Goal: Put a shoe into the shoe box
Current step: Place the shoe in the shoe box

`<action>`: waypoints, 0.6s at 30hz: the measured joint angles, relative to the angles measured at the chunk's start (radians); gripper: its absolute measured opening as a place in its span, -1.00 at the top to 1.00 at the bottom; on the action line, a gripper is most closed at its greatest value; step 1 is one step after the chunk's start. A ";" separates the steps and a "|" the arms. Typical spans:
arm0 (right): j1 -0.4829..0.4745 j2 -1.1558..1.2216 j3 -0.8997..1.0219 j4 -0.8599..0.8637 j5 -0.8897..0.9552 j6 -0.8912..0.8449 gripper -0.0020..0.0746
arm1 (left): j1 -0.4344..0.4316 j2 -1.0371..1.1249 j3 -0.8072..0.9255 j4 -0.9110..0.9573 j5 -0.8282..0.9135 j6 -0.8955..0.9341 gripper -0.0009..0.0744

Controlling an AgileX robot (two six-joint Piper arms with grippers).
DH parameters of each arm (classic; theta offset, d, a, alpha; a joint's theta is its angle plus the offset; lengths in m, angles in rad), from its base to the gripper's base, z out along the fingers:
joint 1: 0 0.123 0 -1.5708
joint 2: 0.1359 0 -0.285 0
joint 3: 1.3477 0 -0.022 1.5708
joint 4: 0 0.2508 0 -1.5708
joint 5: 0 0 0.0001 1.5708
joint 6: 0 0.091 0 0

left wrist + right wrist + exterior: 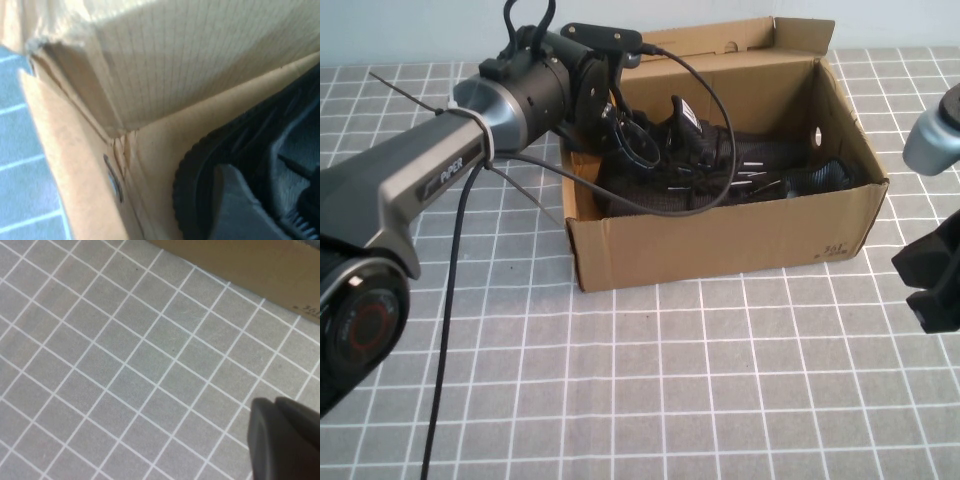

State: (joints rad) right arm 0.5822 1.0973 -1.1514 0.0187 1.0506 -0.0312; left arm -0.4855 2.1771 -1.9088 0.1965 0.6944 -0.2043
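The brown cardboard shoe box [720, 240] stands open at mid-table, its flap lid folded back. A black knit shoe [740, 165] with short white dashes lies inside it, heel toward the box's left end. My left gripper [638, 140] reaches down into that end and is closing on the shoe's heel. In the left wrist view one finger sits outside the heel and the other inside the shoe [187, 185], close to the box [175, 60] corner, with the left gripper [270, 210] high in the box. My right gripper [935, 280] hangs shut and holds nothing at the right edge, away from the box.
A grey mat with a white grid [700, 400] covers the table. The left arm's black cable [450, 330] trails down over the mat in front of the box. In the right wrist view the right gripper [285, 440] hovers over the mat near the box's front wall [250, 265].
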 joint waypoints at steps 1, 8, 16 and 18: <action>0.000 0.000 0.000 0.000 0.000 0.000 0.99 | 0.000 0.000 0.000 0.002 -0.007 0.000 0.26; 0.000 0.000 0.000 0.002 0.005 -0.013 0.99 | 0.003 0.006 0.000 0.015 -0.056 0.000 0.62; 0.000 0.000 0.000 0.002 0.011 -0.027 0.99 | 0.003 0.006 0.000 0.027 -0.022 -0.001 0.65; 0.000 0.000 0.000 0.004 0.011 -0.027 0.99 | 0.003 0.006 0.000 0.028 -0.034 -0.001 0.66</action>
State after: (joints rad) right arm 0.5822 1.0973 -1.1514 0.0226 1.0612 -0.0582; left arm -0.4822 2.1827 -1.9088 0.2249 0.6603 -0.2058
